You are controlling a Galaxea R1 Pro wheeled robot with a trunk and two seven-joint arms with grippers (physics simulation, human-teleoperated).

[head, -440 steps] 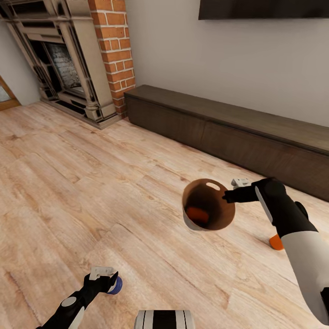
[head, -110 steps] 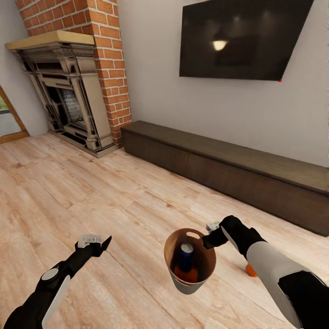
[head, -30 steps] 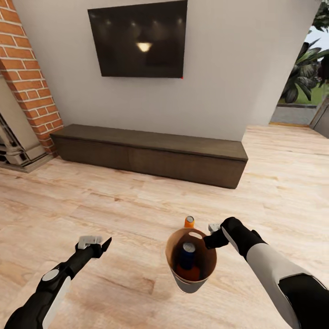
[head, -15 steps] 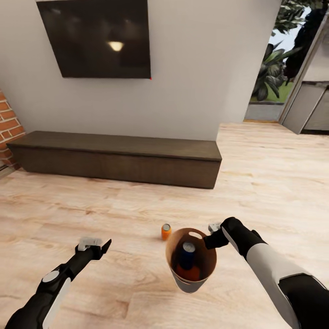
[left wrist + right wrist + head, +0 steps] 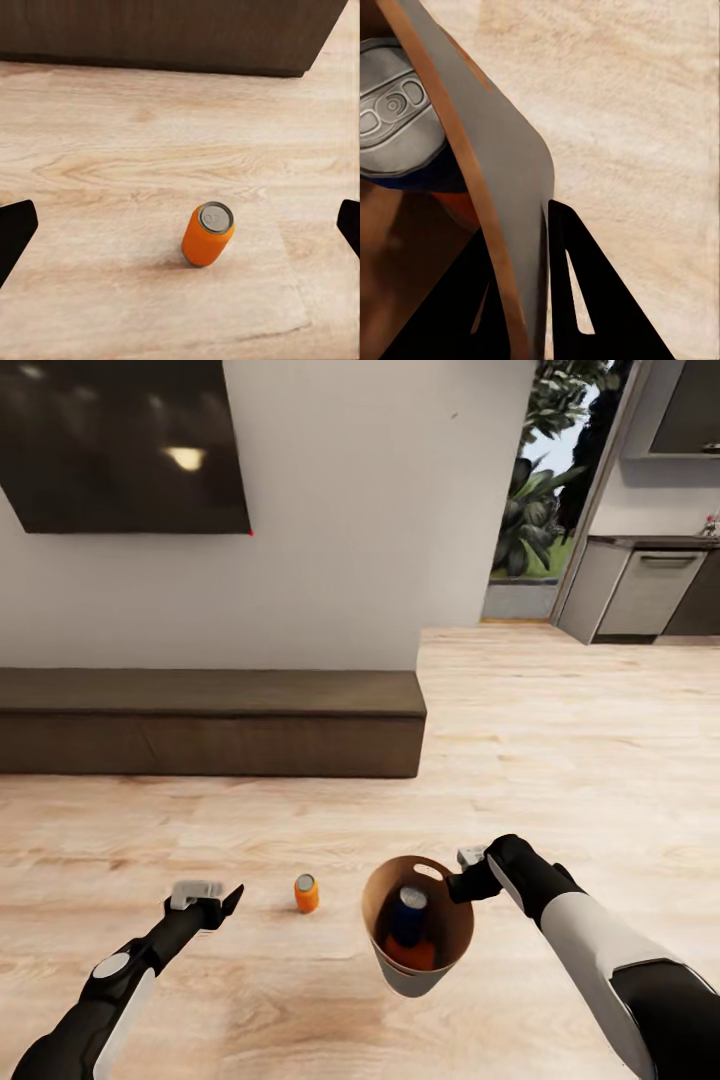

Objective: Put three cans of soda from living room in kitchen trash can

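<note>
My right gripper (image 5: 462, 877) is shut on the rim of the grey tash can (image 5: 415, 975) and holds it above the wood floor. Inside its tan-brown wall stands a dark blue can of soda (image 5: 407, 913) on top of an orange one (image 5: 418, 956). In the right wrist view the fingers (image 5: 585, 300) pinch the bin wall (image 5: 510, 187) beside the blue can's silver top (image 5: 394, 112). Another orange can (image 5: 306, 893) stands upright on the floor between the bin and my left gripper (image 5: 213, 893). That gripper is open and empty, its fingertips (image 5: 15, 229) spread wide with the orange can (image 5: 207, 234) ahead of them.
A long low dark wooden cabinet (image 5: 210, 720) runs along the white wall under a black TV (image 5: 120, 450). At the far right an opening leads to the kitchen with a grey appliance front (image 5: 650, 592). Open wood floor (image 5: 560, 760) lies toward it.
The camera has swung right, so the fireplace has left the view and the kitchen opening has come in. The floor can now appears between my hands. Both arms keep their pose.
</note>
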